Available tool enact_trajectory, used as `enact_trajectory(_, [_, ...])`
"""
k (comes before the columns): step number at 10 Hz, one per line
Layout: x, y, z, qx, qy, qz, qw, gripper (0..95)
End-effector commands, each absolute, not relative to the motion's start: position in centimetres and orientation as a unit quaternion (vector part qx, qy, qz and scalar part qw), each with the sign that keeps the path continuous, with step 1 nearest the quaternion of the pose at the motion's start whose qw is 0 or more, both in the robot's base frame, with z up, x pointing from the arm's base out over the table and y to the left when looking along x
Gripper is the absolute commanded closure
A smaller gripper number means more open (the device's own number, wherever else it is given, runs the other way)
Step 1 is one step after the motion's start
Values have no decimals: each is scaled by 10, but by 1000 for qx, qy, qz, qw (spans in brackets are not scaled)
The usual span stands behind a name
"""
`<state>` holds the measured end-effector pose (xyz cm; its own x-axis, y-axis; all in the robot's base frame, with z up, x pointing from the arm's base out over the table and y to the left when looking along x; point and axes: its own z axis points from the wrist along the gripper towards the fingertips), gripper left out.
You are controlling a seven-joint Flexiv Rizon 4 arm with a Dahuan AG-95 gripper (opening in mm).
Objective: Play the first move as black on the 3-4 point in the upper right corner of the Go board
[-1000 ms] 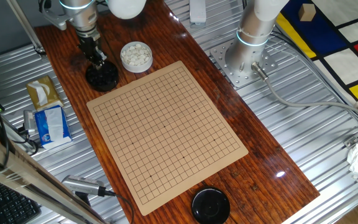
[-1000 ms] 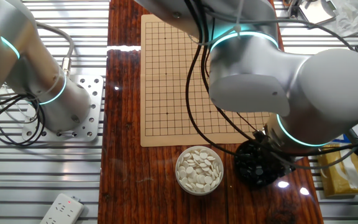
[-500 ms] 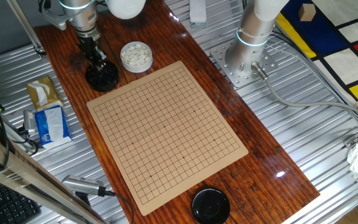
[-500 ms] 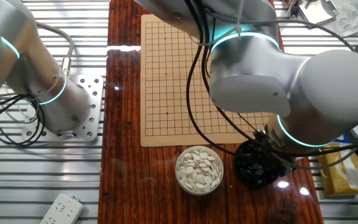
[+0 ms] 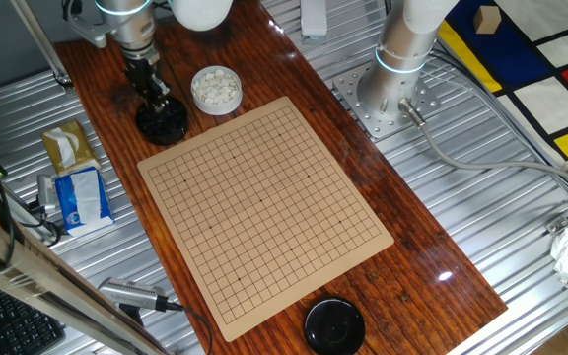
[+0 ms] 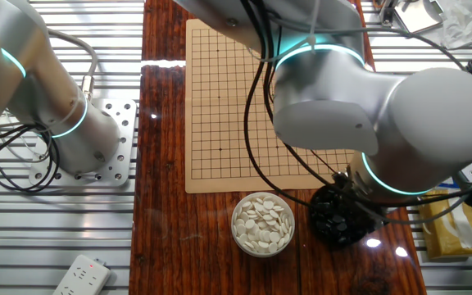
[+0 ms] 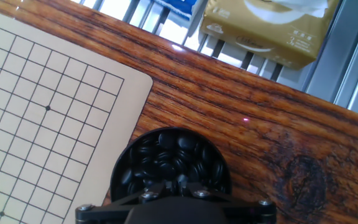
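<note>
The Go board point(image 5: 264, 207) lies bare on the wooden table, with no stone on its grid; it also shows in the other fixed view point(image 6: 244, 98). A round black bowl point(image 5: 161, 120) full of glossy black stones point(image 7: 169, 158) stands just off one board corner point(image 7: 132, 84). My gripper point(image 5: 156, 99) reaches straight down over that bowl, its fingertips point(image 7: 160, 185) above the stones. The tips are dark against the stones, so I cannot tell whether they hold one. In the other fixed view the arm hides part of the bowl point(image 6: 338, 217).
A bowl of white stones point(image 5: 215, 89) stands next to the black bowl. A black lid point(image 5: 334, 325) lies at the board's near end. Tissue packs point(image 5: 72, 168) sit to the left. A second arm's base point(image 5: 388, 94) stands on the right.
</note>
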<state>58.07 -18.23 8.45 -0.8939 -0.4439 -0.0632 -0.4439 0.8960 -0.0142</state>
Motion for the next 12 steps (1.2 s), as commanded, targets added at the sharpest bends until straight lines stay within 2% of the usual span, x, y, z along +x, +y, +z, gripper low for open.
enact_trajectory(1, [581,-182,84,-229,973,2,34,760])
enact_trajectory(12, [579,-187,72,-242,970,4,37,760])
